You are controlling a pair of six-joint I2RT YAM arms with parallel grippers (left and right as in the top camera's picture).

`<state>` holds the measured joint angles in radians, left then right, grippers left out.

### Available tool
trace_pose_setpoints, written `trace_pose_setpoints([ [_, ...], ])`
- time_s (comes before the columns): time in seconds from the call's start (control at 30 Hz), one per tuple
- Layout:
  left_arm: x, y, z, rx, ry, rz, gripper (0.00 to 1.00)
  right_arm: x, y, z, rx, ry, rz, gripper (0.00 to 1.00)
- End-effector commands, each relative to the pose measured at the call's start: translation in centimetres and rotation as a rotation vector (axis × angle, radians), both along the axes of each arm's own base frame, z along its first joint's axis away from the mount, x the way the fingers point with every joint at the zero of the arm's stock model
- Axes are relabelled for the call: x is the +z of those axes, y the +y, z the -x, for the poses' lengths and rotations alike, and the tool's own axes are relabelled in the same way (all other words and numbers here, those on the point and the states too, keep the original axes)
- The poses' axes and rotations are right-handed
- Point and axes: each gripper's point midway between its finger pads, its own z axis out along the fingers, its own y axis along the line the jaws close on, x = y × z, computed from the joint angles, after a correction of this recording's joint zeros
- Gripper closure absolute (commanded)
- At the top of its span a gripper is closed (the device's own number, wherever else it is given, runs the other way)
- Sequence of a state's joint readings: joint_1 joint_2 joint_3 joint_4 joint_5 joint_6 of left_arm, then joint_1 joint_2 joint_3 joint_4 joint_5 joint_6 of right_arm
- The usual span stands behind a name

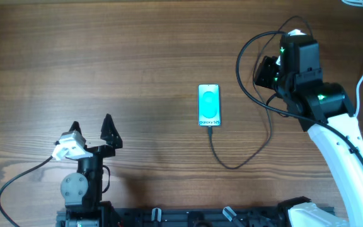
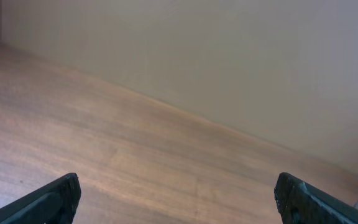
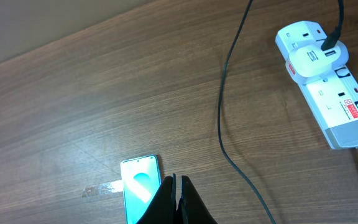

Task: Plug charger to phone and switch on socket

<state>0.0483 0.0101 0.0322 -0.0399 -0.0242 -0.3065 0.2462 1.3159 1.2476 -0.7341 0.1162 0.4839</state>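
Overhead, I see the phone [image 1: 209,105] mid-table with the charger [image 1: 235,165] reaching its near end, and the left gripper [image 1: 91,121] spread wide. Left wrist: wooden table [image 2: 166,143] between parted fingers. Right wrist: the right gripper [image 3: 177,182] is pinched together beside the phone, with the socket [image 3: 328,87] far right.
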Motion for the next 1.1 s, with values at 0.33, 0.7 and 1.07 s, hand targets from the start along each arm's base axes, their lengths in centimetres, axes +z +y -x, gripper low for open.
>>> trace_pose_setpoints([
  [0.33,-2.0,-0.1,-0.1,-0.006,0.055,0.022,0.0,-0.1,-0.4,0.7,0.0,0.012,0.024,0.01],
  [0.7,-2.0,-0.1,-0.1,-0.006,0.055,0.022,0.0,-0.1,-0.4,0.7,0.0,0.012,0.024,0.01],
  [1.07,-2.0,-0.1,-0.1,-0.006,0.055,0.022,0.0,2.5,-1.7,3.4,0.105,-0.12,0.168,0.0],
])
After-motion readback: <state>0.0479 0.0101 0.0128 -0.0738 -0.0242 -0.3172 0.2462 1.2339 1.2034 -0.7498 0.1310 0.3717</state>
